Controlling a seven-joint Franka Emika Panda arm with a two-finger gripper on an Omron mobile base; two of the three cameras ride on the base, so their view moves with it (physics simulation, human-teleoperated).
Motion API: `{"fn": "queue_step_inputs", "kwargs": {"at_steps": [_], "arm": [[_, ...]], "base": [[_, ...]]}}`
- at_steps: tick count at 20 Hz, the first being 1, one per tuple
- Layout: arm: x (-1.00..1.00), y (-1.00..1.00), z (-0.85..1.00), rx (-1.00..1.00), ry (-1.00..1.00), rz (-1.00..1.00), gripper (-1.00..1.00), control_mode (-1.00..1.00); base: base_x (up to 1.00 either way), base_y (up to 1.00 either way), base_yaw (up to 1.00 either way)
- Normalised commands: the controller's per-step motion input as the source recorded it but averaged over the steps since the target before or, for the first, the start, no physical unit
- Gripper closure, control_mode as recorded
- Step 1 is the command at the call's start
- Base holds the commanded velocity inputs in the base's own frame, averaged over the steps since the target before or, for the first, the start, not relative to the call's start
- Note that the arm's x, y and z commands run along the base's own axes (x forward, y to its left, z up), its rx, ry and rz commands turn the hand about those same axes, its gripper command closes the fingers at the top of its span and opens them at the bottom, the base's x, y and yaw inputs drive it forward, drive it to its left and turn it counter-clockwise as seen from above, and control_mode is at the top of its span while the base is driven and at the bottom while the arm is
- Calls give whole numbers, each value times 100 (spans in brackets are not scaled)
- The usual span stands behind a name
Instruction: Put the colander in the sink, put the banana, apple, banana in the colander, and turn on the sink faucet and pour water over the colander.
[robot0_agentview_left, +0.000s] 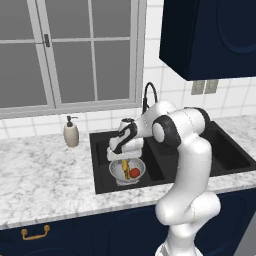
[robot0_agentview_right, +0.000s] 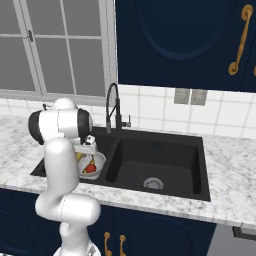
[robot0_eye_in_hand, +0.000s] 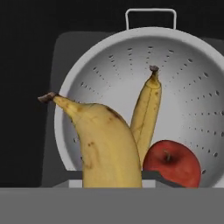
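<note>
Inside one colander (robot0_eye_in_hand: 183, 87): one banana (robot0_eye_in_hand: 107, 148) (robot0_eye_in_hand: 146, 113), one apple (robot0_eye_in_hand: 173, 162). The other banana is in the gripper.

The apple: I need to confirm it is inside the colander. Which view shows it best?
The hand view: the apple lies large and unblocked on the colander wall, beside a banana. The left base view shows it as a small red spot in the bowl; in the right base view the arm doesn't hide it.
</note>
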Motion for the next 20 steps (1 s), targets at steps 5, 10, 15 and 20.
{"fn": "queue_step_inputs", "kwargs": {"at_steps": [5, 10, 15, 20], "arm": [[10, 0, -35, 0, 8, 0, 100, -100], [0, 0, -37, 0, 0, 0, 100, -100], [10, 0, -33, 0, 1, 0, 100, -100], [13, 0, -30, 0, 4, -1, 100, -100]], "base": [[0, 0, 0], [0, 0, 0], [0, 0, 0], [0, 0, 0]]}}
